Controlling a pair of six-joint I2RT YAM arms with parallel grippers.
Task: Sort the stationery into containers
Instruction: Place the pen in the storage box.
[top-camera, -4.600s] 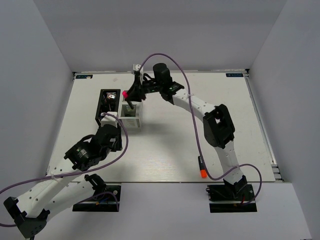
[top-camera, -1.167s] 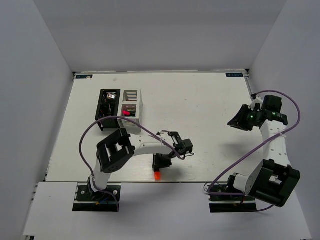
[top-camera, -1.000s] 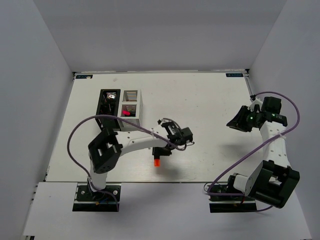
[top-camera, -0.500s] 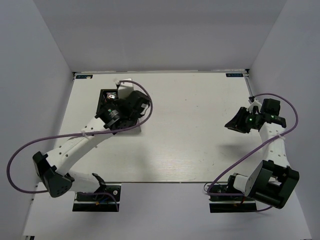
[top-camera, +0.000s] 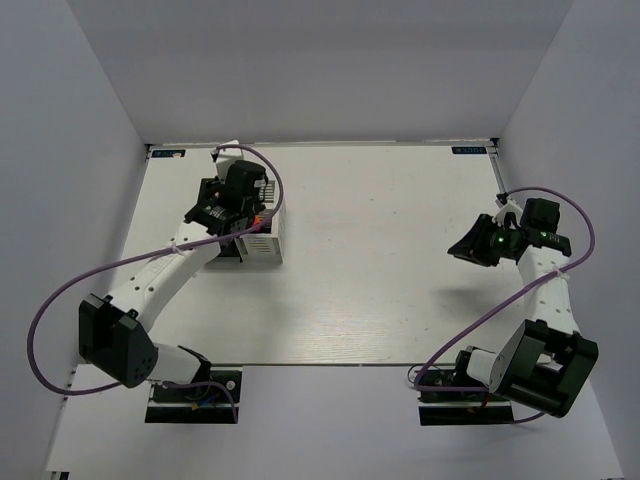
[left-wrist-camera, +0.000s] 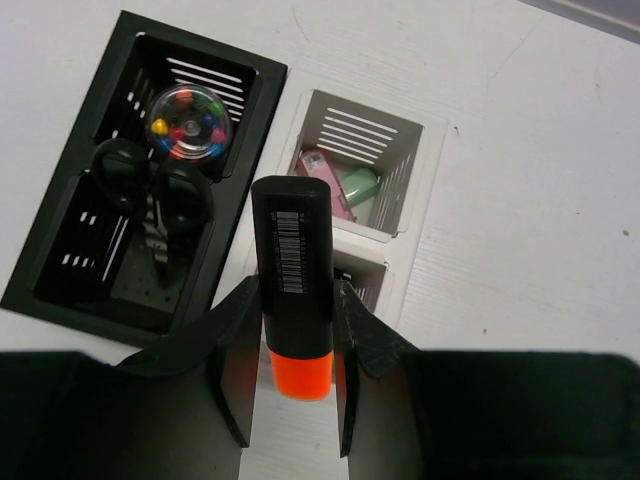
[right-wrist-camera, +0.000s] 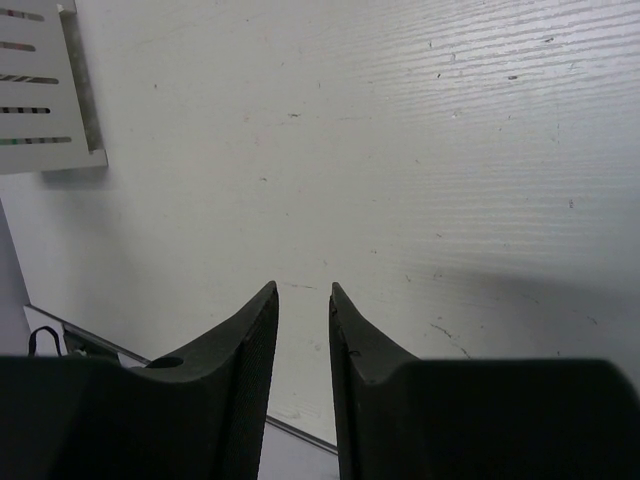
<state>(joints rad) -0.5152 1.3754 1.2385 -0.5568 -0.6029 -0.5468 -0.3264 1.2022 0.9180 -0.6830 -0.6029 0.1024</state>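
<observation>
You've got the orange-capped marker (left-wrist-camera: 292, 240) right over the white organiser (left-wrist-camera: 425, 195)
Left fingers (left-wrist-camera: 235, 360) clamp its cap end, barrel aimed up, away from the compartments. Right fingers (right-wrist-camera: 255, 350) are barely apart, empty, well away.

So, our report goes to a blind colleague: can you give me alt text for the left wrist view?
The left gripper clamps a black marker, orange cap farthest from the camera, above the white organiser, whose far compartment holds pink and green items. Beside it, the black organiser holds scissors and a clear round case of coloured bits.
</observation>
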